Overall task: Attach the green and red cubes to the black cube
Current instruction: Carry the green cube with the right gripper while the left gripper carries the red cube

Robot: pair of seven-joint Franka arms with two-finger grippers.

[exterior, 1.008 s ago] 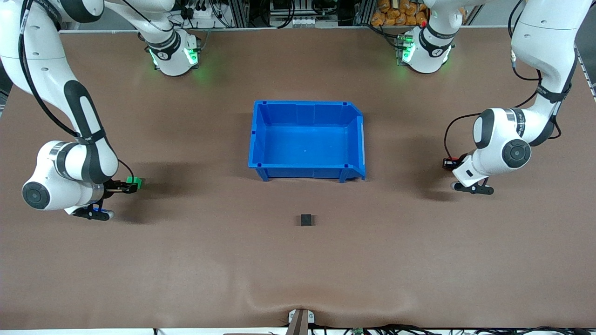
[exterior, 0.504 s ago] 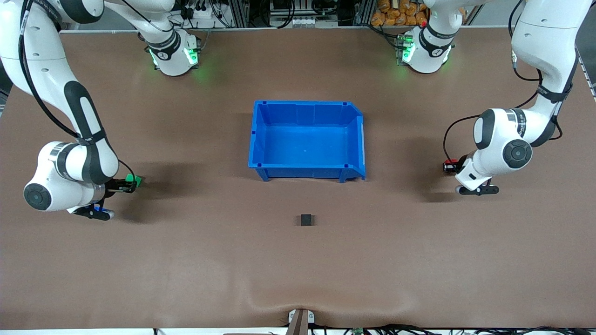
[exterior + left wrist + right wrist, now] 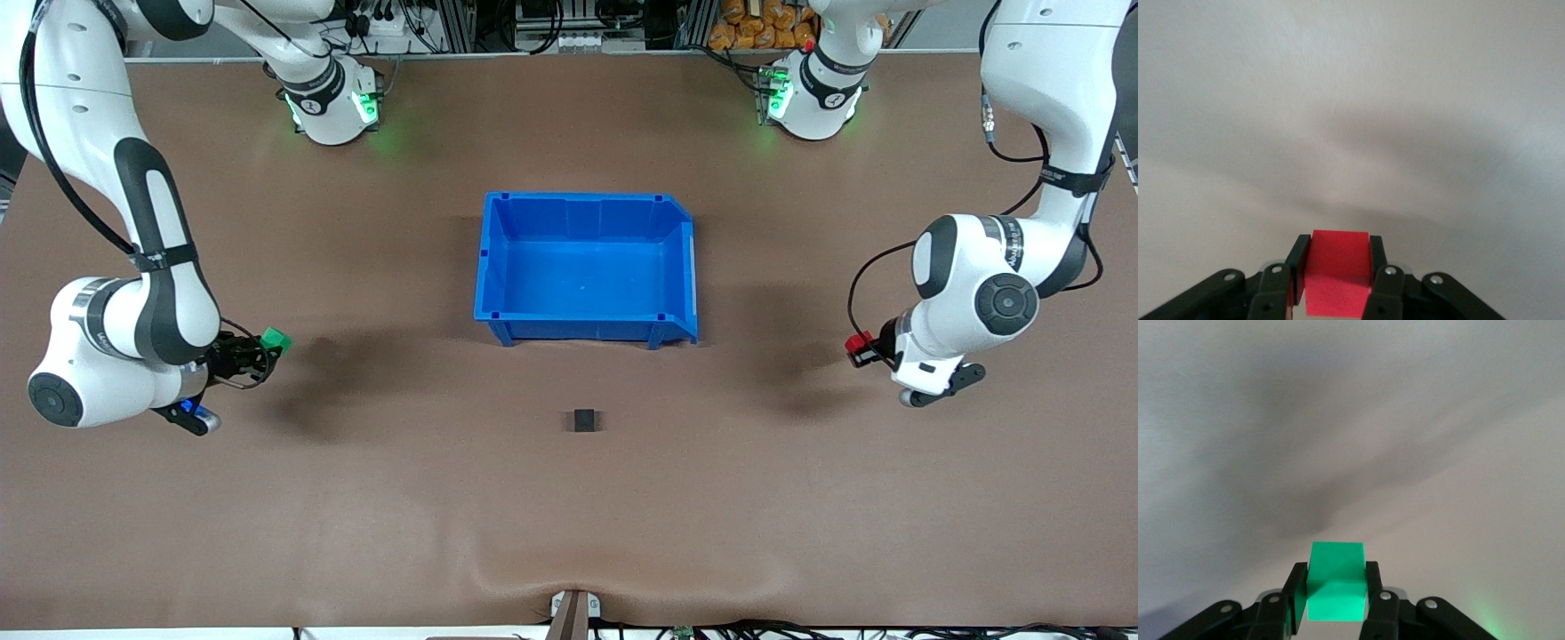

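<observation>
While the black cube stayed in its place on the brown counter, nearer to the front camera than the blue bin, both arms had moved since the earlier frame. The right gripper had lifted a little over the counter toward the right arm's end, and its fingers were closed on the green cube. The left gripper had shifted lower in the front view, over the counter toward the left arm's end, and its fingers held the red cube tightly. Dark shadows lay on the counter beside each gripper. The counter cloth showed a soft fold near the front edge. Cables and orange items stood along the edge at the arms' bases.
</observation>
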